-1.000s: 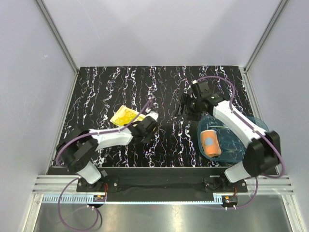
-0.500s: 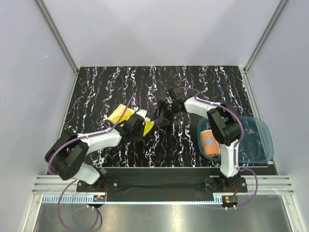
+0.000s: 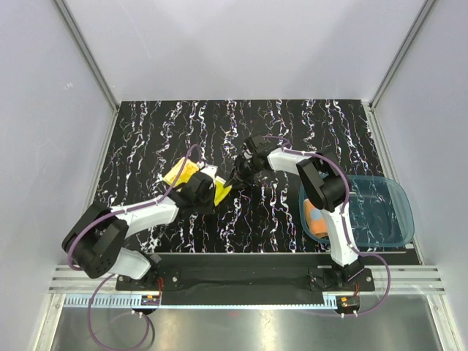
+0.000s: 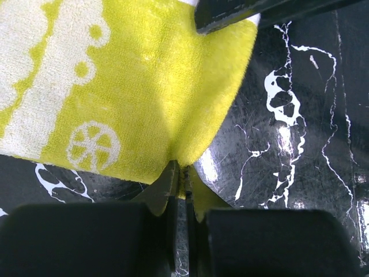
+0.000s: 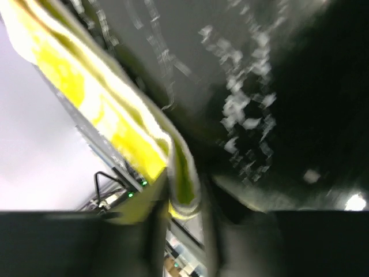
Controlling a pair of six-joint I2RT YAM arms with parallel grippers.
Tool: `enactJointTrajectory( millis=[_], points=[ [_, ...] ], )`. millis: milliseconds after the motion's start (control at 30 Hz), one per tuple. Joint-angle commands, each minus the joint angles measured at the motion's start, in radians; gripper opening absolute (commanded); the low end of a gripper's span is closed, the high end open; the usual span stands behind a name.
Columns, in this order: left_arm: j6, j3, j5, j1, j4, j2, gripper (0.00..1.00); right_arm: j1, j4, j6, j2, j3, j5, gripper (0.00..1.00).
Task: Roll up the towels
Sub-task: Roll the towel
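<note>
Left arm is stretching low toward frame centre, left gripper pinching the yellow towel; right arm is bending leftward, right gripper nipping the same towel.

Yellow towel, white citrus print; black table, white veins; blue tray.

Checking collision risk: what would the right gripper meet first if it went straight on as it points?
The yellow towel, whose edge lies between its fingers; just beyond, the table top.

One towel is left of the tray holding the other towel.
</note>
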Motion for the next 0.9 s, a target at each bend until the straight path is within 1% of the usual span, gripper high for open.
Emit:
enactJointTrajectory(
  millis=[0,33,67,100,233,267,333,367,400,433,500,533,633,767,867],
  points=[
    [-0.016,-0.010,0.032,0.009,0.058,-0.045,0.00,0.006,0.030,0.005,0.045,0.027,0.005,0.24],
    [-0.021,-0.010,0.035,0.009,0.057,-0.048,0.00,0.003,0.031,-0.001,0.047,0.027,0.007,0.18],
    [-0.026,-0.010,0.044,0.009,0.055,-0.056,0.00,0.002,0.030,-0.003,0.045,0.021,0.008,0.05],
    [-0.027,-0.009,0.050,0.009,0.048,-0.061,0.00,0.002,0.022,-0.007,0.041,0.018,0.019,0.00],
    [-0.056,-0.003,0.075,0.009,0.031,-0.082,0.00,-0.015,-0.031,-0.059,-0.030,-0.018,0.080,0.00],
    [-0.061,-0.001,0.111,0.009,0.031,-0.085,0.00,-0.018,-0.047,-0.073,-0.044,-0.031,0.094,0.00],
    [-0.087,0.002,0.134,0.008,0.028,-0.090,0.00,-0.024,-0.110,-0.114,-0.083,-0.041,0.146,0.00],
    [-0.096,0.002,0.153,0.003,0.031,-0.094,0.00,-0.029,-0.131,-0.128,-0.097,-0.053,0.163,0.02],
    [-0.102,0.002,0.156,-0.001,0.028,-0.097,0.00,-0.034,-0.166,-0.141,-0.113,-0.061,0.194,0.13],
    [-0.115,0.002,0.157,-0.006,0.026,-0.099,0.00,-0.038,-0.188,-0.170,-0.140,-0.065,0.209,0.18],
    [-0.119,0.011,0.165,-0.024,0.018,-0.097,0.00,-0.058,-0.226,-0.184,-0.172,-0.088,0.246,0.35],
    [-0.125,0.022,0.164,-0.031,0.015,-0.094,0.00,-0.066,-0.239,-0.197,-0.203,-0.093,0.258,0.49],
    [-0.139,0.048,0.174,-0.057,0.009,-0.067,0.00,-0.083,-0.297,-0.229,-0.260,-0.093,0.318,0.60],
    [-0.168,0.080,0.202,-0.080,0.005,-0.042,0.00,-0.101,-0.387,-0.265,-0.321,-0.062,0.389,0.64],
    [-0.197,0.099,0.229,-0.083,-0.006,-0.042,0.00,-0.112,-0.423,-0.285,-0.375,-0.047,0.432,0.65]
  ],
)
